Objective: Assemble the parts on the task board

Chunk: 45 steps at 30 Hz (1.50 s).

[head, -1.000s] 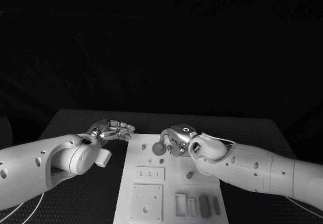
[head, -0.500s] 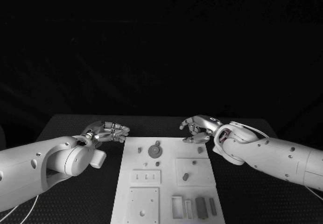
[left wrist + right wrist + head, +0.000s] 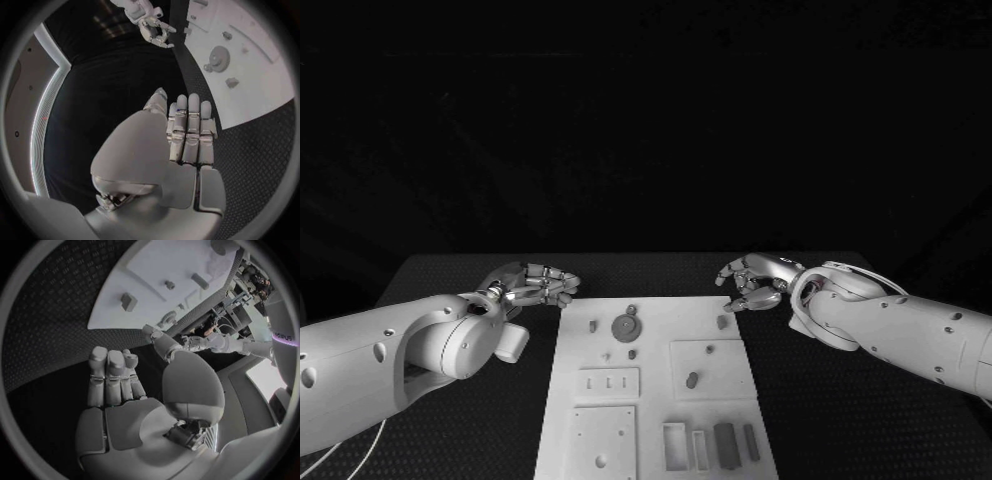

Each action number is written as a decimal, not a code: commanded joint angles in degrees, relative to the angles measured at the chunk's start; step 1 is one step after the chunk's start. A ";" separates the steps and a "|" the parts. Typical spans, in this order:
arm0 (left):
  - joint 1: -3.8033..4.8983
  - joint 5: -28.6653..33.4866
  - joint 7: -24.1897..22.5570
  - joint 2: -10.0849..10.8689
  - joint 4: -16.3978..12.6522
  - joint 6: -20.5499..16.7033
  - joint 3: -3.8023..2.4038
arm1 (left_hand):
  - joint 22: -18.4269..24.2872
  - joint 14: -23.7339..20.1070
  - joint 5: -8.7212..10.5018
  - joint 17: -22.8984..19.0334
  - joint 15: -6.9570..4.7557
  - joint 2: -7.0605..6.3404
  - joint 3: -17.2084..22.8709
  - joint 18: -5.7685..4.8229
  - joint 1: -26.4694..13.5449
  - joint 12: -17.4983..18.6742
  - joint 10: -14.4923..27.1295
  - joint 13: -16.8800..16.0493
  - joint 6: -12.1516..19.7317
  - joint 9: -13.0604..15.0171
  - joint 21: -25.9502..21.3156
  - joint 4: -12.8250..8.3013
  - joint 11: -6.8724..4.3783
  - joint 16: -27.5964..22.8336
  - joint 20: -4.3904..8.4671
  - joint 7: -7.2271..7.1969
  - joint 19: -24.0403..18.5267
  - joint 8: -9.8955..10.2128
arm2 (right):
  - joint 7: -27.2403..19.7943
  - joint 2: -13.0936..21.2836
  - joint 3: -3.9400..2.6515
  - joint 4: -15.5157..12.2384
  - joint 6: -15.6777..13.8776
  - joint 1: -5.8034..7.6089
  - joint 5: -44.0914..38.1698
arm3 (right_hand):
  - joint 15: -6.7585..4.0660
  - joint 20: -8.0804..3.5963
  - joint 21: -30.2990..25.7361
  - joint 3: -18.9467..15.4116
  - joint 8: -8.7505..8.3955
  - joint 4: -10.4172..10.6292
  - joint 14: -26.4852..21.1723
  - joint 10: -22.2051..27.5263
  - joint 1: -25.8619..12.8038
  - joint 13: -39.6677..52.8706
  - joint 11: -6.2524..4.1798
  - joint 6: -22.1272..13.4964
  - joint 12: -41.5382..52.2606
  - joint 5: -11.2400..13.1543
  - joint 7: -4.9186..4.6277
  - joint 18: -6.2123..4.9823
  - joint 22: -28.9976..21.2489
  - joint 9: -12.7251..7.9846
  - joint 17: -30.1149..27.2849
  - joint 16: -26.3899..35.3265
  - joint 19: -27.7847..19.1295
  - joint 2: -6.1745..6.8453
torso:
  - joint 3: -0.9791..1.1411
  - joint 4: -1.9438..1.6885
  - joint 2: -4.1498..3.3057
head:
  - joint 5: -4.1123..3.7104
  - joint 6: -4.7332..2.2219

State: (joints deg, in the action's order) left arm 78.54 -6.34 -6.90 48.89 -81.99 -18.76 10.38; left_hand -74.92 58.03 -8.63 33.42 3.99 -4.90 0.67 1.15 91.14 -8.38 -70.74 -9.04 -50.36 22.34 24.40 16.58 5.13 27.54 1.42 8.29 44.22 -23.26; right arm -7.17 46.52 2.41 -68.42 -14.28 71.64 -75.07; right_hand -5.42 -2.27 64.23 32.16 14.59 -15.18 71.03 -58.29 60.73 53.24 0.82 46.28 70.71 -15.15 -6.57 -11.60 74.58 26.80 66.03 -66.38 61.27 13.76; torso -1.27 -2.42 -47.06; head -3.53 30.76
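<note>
White rectangular task board point(image 3: 651, 400) flat at centre of black textured tabletop point(image 3: 473, 275). Round grey disc part point(image 3: 627, 327) seated near board's far end; small grey peg parts point(image 3: 692, 379) scattered mid-board; dark rectangular block point(image 3: 727, 444) at board's near end. Left silver hand point(image 3: 531, 283) just off board's far left corner, fingers curled in, grasping nothing. Right silver hand point(image 3: 757, 279) just off board's far right corner, fingers curled, nothing held.

The head camera looks down from above; each wrist camera sits close behind its robot hand; all share the task board point(image 3: 651, 380).
</note>
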 commanded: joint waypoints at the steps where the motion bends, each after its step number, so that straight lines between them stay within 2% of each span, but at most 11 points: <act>1: -0.12 -0.42 -0.95 0.02 -0.10 1.37 -0.02 | -0.97 0.11 0.06 0.11 0.23 -0.01 0.23 1.01 0.01 0.25 -0.26 -0.07 -0.11 0.10 0.19 0.00 0.11 -0.19 0.10 0.24 -0.40 0.29 | -1.89 0.55 0.01 0.00 2.87 -0.59 0.46 | 0.11 0.08 -0.27 -0.61 0.27 -0.04 -0.50 0.72 0.40 -0.09 -0.03 0.37 0.04 -0.53 -0.60 -3.40 0.09 -0.04 0.08 0.36 -0.56 0.00 | 0.21 -0.03 0.02 | -0.28 0.15; 7: -0.33 -0.48 -0.96 0.12 -0.04 1.56 -0.02 | -0.97 0.13 0.07 0.14 0.23 0.00 0.22 1.02 0.04 0.28 -0.25 -0.08 -0.08 0.12 0.20 0.00 0.14 -0.21 0.10 0.29 -0.40 0.34 | -2.02 1.26 0.01 0.18 3.72 -1.88 0.42 | 0.05 0.25 -0.35 -1.10 0.32 -0.24 -0.69 0.92 0.57 -0.16 -0.11 0.32 0.03 -0.91 -0.49 -3.40 0.13 -0.06 0.09 0.39 -0.83 -0.06 | 0.26 0.06 -0.02 | -0.07 0.08; 10: -0.36 -0.49 -0.82 0.07 0.08 1.52 -0.02 | -0.96 0.13 0.07 0.15 0.22 0.01 0.22 1.02 0.06 0.28 -0.25 -0.08 -0.08 0.12 0.20 0.00 0.14 -0.21 0.11 0.29 -0.40 0.34 | -1.85 1.35 0.01 0.62 4.21 -2.21 0.07 | 0.03 0.39 -0.43 -1.32 0.38 -0.54 -0.87 1.08 1.04 -0.23 -0.14 0.29 0.05 -1.81 -0.47 -3.40 0.15 -0.09 0.10 0.40 -1.05 -0.22 | 0.18 -0.05 0.01 | -0.08 0.26; 14: -0.37 -0.49 -0.92 0.18 0.16 1.46 -0.02 | -0.96 0.15 0.09 0.20 0.23 -0.03 0.15 1.02 0.01 0.35 -0.18 -0.08 0.01 0.15 0.22 0.03 0.20 -0.24 0.10 0.45 -0.40 0.44 | -1.79 1.39 0.01 0.74 4.83 -2.58 -0.12 | 0.15 0.66 -0.46 -0.59 0.90 -0.88 -1.00 1.22 2.41 -0.38 0.01 1.07 0.21 -8.01 -0.62 -3.40 0.20 -0.02 0.12 0.31 -1.18 -0.80 | 0.02 0.00 0.05 | -0.08 0.44; 16: -0.37 -0.49 -0.92 0.19 0.24 1.48 -0.02 | -0.96 0.15 0.09 0.21 0.23 -0.03 0.15 1.02 0.01 0.36 -0.18 -0.08 0.02 0.15 0.22 0.03 0.21 -0.24 0.10 0.46 -0.40 0.45 | -1.82 1.35 0.01 0.71 4.86 -2.84 -0.13 | 0.18 0.69 -0.42 -0.54 1.06 -0.91 -0.99 1.21 2.51 -0.40 0.03 1.33 0.25 -8.36 -0.65 -3.40 0.22 0.03 0.12 0.28 -1.16 -0.92 | 0.01 0.03 0.00 | 0.08 0.55; 21: -0.37 -0.49 -0.89 0.14 0.21 1.57 -0.02 | -0.96 0.15 0.08 0.22 0.23 -0.02 0.14 1.02 0.02 0.38 -0.17 -0.09 0.04 0.16 0.23 0.02 0.22 -0.26 0.10 0.50 -0.40 0.48 | -1.94 1.16 0.01 0.73 4.41 -3.07 -0.49 | 0.14 0.80 -0.29 -0.88 1.27 -0.92 -0.99 1.23 2.59 -0.52 -0.03 1.66 0.44 -4.79 -0.57 -3.40 0.32 0.08 0.13 0.16 -1.11 -1.04 | 0.01 0.06 0.08 | 0.00 0.81; 24: -0.37 -0.49 -0.87 0.10 0.14 1.59 -0.02 | -0.96 0.15 0.09 0.23 0.23 -0.03 0.13 1.02 0.02 0.39 -0.17 -0.09 0.06 0.17 0.23 0.02 0.22 -0.27 0.10 0.51 -0.40 0.49 | -1.59 0.80 0.01 1.17 3.69 -3.20 -1.58 | 0.01 0.81 -0.30 -0.75 1.35 -0.78 -0.96 1.21 2.88 -0.64 -0.18 1.79 0.55 -1.44 -0.41 -3.40 0.31 0.06 0.11 0.09 -1.08 -1.14 | -0.05 0.05 0.07 | -0.15 1.04; 26: -0.37 -0.49 -0.86 0.15 0.05 1.65 -0.02 | -0.96 0.15 0.09 0.24 0.23 -0.02 0.13 1.02 0.02 0.39 -0.17 -0.09 0.06 0.17 0.23 0.02 0.22 -0.27 0.10 0.52 -0.40 0.50 | -1.51 0.34 0.01 1.70 2.92 -3.51 -2.18 | -0.11 0.71 -0.25 -0.36 1.43 -0.60 -0.85 1.08 3.30 -0.73 -0.29 1.94 0.67 2.29 -0.32 -3.40 0.28 0.06 0.10 -0.02 -0.87 -1.19 | -0.08 0.05 0.09 | -0.32 1.09; 32: -0.37 -0.49 -0.85 0.11 0.15 1.70 -0.02 | -0.95 0.15 0.09 0.25 0.23 -0.01 0.12 1.02 0.02 0.40 -0.17 -0.10 0.07 0.18 0.24 0.03 0.23 -0.28 0.10 0.53 -0.40 0.52 | -1.42 -0.70 0.01 2.34 1.64 -5.05 -2.20 | -0.24 0.49 -0.23 1.25 1.88 0.16 -0.57 0.78 4.09 -0.97 -0.39 2.97 0.86 8.15 -0.21 -3.40 0.15 0.10 0.06 -0.17 -0.43 -1.08 | -0.06 -0.07 0.08 | -0.16 1.27; 36: -0.37 -0.49 -0.81 0.21 0.12 1.65 -0.02 | -0.95 0.15 0.09 0.26 0.23 0.00 0.12 1.02 0.01 0.41 -0.17 -0.10 0.07 0.19 0.24 0.03 0.23 -0.29 0.10 0.54 -0.41 0.53 | -1.71 -1.42 0.01 2.78 -0.59 -6.11 -2.19 | -0.28 0.41 -0.18 1.95 1.80 0.82 -0.39 0.59 4.10 -1.06 -0.41 3.00 1.01 10.17 -0.21 -3.40 0.10 -0.02 0.05 -0.26 -0.16 -0.82 | -0.05 0.00 0.07 | -0.02 1.34; 45: -0.39 -0.49 -0.77 0.21 0.12 1.78 -0.02 | -0.95 0.16 0.09 0.29 0.23 0.02 0.10 1.02 -0.01 0.43 -0.17 -0.12 0.08 0.22 0.25 0.04 0.24 -0.32 0.09 0.56 -0.41 0.56 | -1.78 -2.43 0.00 3.38 -2.23 -6.76 -2.17 | -0.38 0.17 0.06 2.91 2.11 1.59 0.12 0.09 4.30 -1.14 -0.51 3.77 1.27 10.79 -0.12 -3.40 0.09 0.02 0.08 -0.50 0.40 -0.89 | -0.12 0.01 0.11 | 0.17 1.26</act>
State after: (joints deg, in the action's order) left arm 78.14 -6.61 -7.07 49.16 -81.73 -17.94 10.39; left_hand -74.95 58.03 -8.63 33.66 3.99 -4.90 0.67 1.15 91.14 -8.16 -70.74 -9.06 -50.15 22.49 24.39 16.58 5.13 27.54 1.42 8.49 44.22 -23.02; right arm -8.84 44.23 2.21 -65.19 -15.81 65.26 -76.30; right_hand -5.73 -2.08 63.99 34.82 16.42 -13.51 70.94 -58.04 64.44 52.16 0.71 46.73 71.61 -4.54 -6.11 -12.18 74.73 26.83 66.06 -66.69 61.15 12.82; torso -1.35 -2.42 -46.94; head -3.41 32.11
